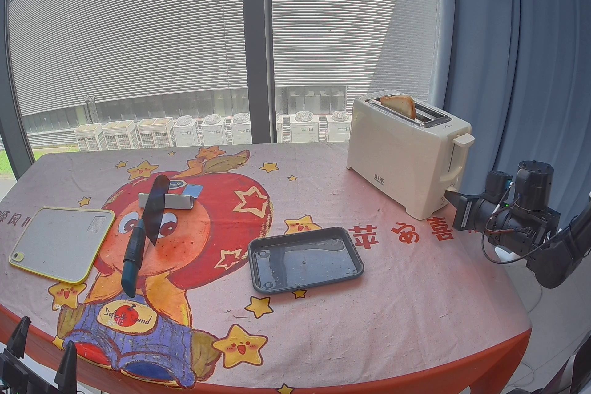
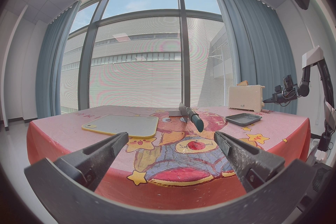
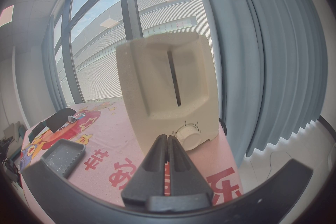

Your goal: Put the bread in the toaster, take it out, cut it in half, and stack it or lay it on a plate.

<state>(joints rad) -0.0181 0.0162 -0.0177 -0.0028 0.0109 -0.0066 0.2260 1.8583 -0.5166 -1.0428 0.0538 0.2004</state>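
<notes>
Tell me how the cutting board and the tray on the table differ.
The cutting board is pale grey with a yellow-green edge; the tray is dark all over. The cutting board is a flat slab, while the tray has a raised rim. The cutting board lies on the robot's left beside the knife; the tray lies mid-table, nearer the toaster. Both are rounded rectangles lying flat.

We record the toaster [image 1: 406,158] as smooth cream plastic, the tray [image 1: 305,263] as glossy dark plastic, the tablecloth [image 1: 394,303] as matt printed cloth.
</notes>
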